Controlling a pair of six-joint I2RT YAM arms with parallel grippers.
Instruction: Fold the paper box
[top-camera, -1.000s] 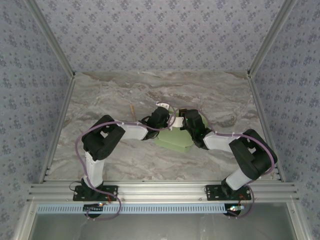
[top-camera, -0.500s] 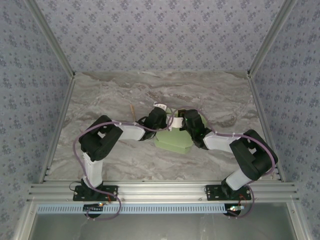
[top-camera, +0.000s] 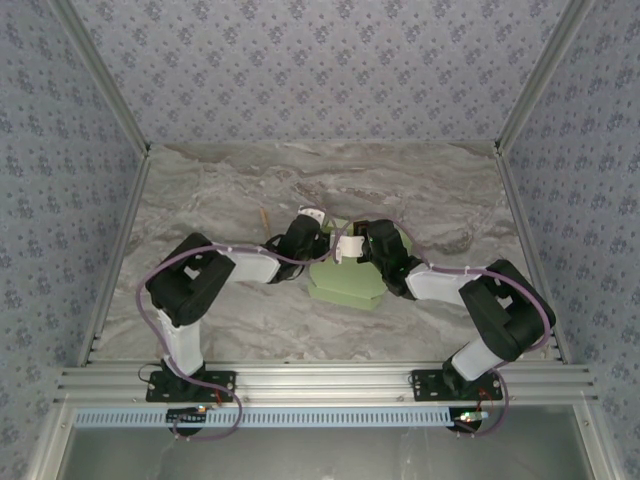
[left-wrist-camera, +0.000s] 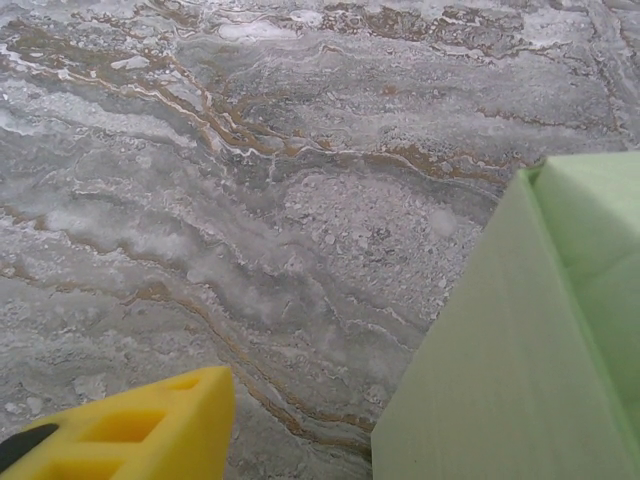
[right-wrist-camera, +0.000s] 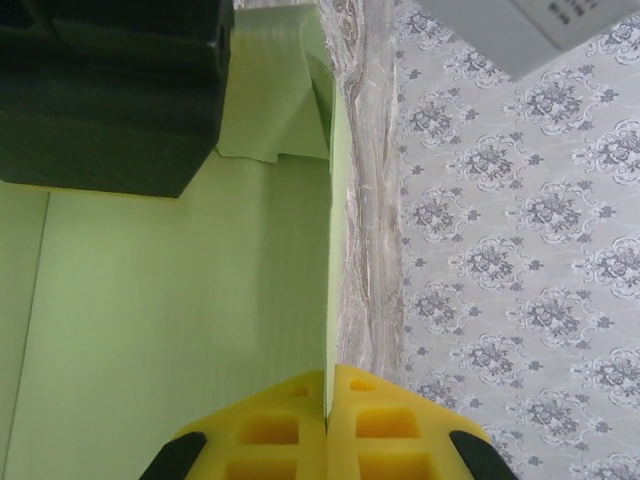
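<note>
The paper box (top-camera: 345, 283) is pale green card lying mid-table between both arms, partly folded with one wall raised. In the right wrist view my right gripper (right-wrist-camera: 327, 392) is shut on the thin upright edge of that green wall (right-wrist-camera: 180, 300), its yellow fingertips pressed together on the card. My left gripper (top-camera: 312, 240) sits at the box's left rear corner. In the left wrist view one yellow finger (left-wrist-camera: 150, 425) shows at the bottom left, wide of the green card (left-wrist-camera: 520, 340). The other finger is hidden behind the card, and nothing is held.
A thin tan stick (top-camera: 265, 218) lies on the marble table (top-camera: 220, 190) behind the left arm. The left arm's black body (right-wrist-camera: 110, 90) shows at the top left of the right wrist view. Patterned walls enclose the table.
The left arm has drawn back to the left, its gripper sliding off the box's rear edge. The right gripper has kept its grip on the card.
</note>
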